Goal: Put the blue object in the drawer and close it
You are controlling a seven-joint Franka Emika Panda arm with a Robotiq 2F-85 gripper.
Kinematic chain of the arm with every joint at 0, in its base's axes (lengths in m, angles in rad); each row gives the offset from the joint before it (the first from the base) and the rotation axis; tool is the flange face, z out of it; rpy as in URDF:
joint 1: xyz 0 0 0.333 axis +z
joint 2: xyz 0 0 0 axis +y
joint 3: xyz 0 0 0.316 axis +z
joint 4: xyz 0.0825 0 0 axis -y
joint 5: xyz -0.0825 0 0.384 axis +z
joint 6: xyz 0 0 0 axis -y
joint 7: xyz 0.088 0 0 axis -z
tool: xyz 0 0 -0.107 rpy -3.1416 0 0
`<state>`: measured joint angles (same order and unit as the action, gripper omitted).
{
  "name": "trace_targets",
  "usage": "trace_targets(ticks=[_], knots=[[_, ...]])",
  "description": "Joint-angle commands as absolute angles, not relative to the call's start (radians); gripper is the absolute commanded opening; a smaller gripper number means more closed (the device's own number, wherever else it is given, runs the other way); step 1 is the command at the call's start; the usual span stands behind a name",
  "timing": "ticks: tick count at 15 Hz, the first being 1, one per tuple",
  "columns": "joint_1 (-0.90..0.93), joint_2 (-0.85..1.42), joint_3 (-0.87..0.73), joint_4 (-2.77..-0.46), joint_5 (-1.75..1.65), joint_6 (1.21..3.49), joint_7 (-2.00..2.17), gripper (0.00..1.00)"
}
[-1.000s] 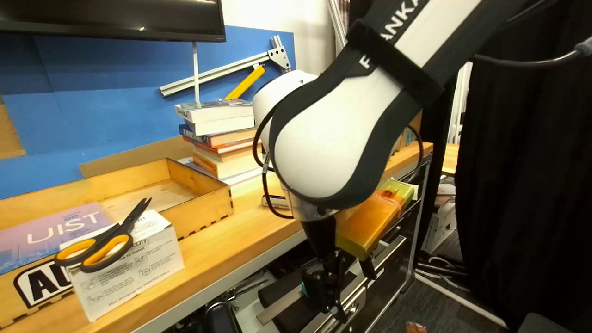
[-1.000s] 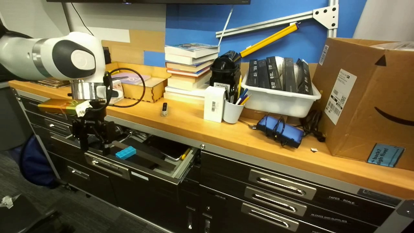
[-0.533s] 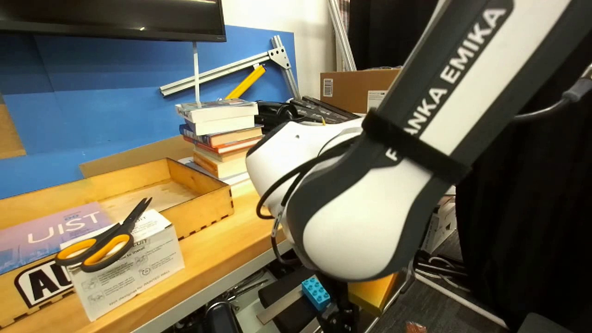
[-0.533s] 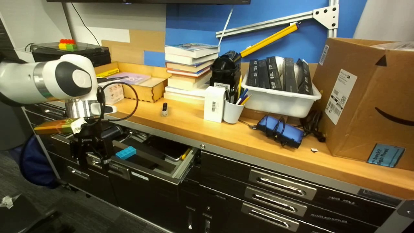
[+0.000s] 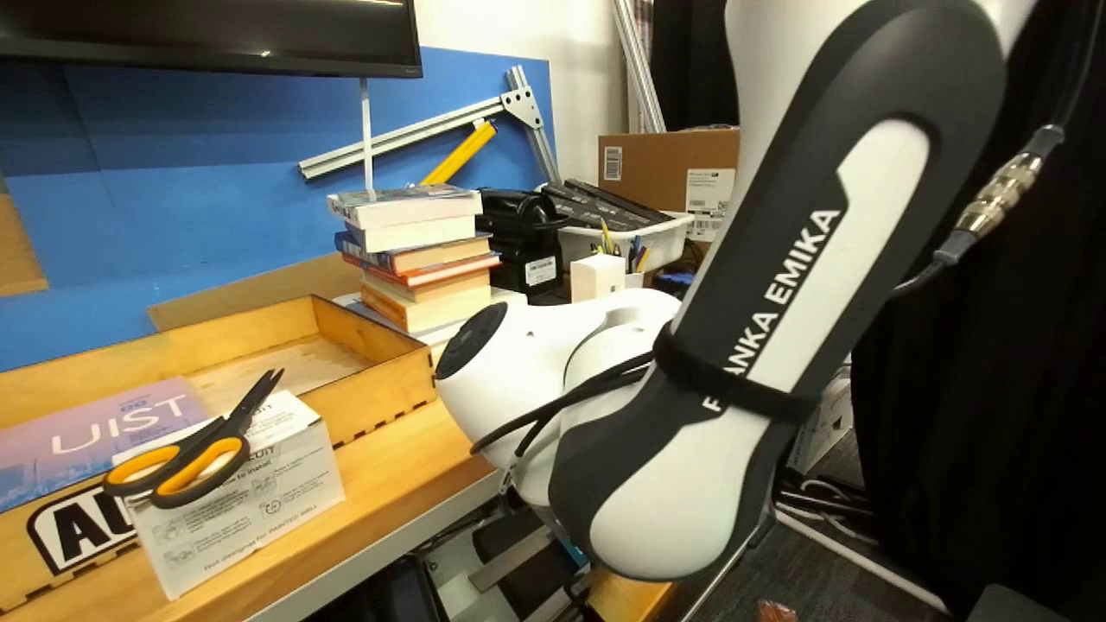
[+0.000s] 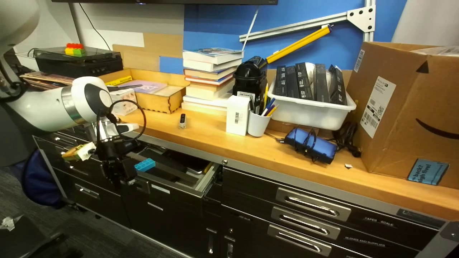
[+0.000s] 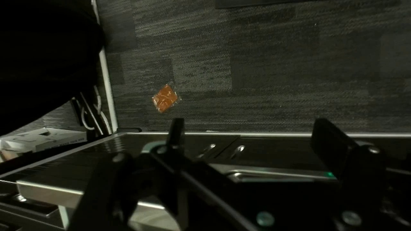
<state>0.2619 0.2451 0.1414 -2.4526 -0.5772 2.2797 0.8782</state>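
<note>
The blue object [image 6: 145, 165] is a small bright blue studded block. It lies inside the drawer [image 6: 181, 197], just behind its front edge. In an exterior view only a sliver of the block [image 5: 572, 553] shows past the arm. The dark drawer stands part way out. My gripper [image 6: 120, 175] is low at the drawer's front, left of the block; I cannot tell whether it touches the front. In the wrist view the gripper [image 7: 251, 136] has its fingers [image 7: 176, 134] wide apart with nothing between them. The drawer's metal handle [image 7: 273, 175] shows partly below the gap.
Above the drawer is the wooden worktop [image 6: 208, 139] with a book stack [image 6: 211, 79], a wooden tray [image 6: 157, 98] and a white bin [image 6: 312, 111]. Scissors [image 5: 203, 453] lie on a white box [image 5: 251, 510]. An orange wrapper [image 7: 165, 98] lies on the floor.
The arm has come down, and my gripper has dropped from above the drawer to its front. The drawer has slid slightly inward, carrying the blue object with it. The gripper has turned.
</note>
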Motion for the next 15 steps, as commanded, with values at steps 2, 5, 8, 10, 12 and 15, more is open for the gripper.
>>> trace_targets(ticks=[2, 5, 8, 10, 12, 15], knots=[[0.307, 0.347, 0.09, -2.269, -0.643, 2.256, 1.061, 1.0], [0.326, 0.403, 0.073, -2.166, -0.662, 2.247, 1.13, 1.0], [0.345, 0.442, 0.06, -2.09, -0.676, 2.239, 1.181, 1.0], [0.345, 0.442, 0.06, -2.085, -0.664, 2.243, 1.19, 1.0], [0.334, 0.382, 0.076, -2.146, -0.636, 2.237, 1.16, 1.0], [0.316, 0.254, 0.092, -2.238, -0.598, 2.226, 1.115, 1.0]])
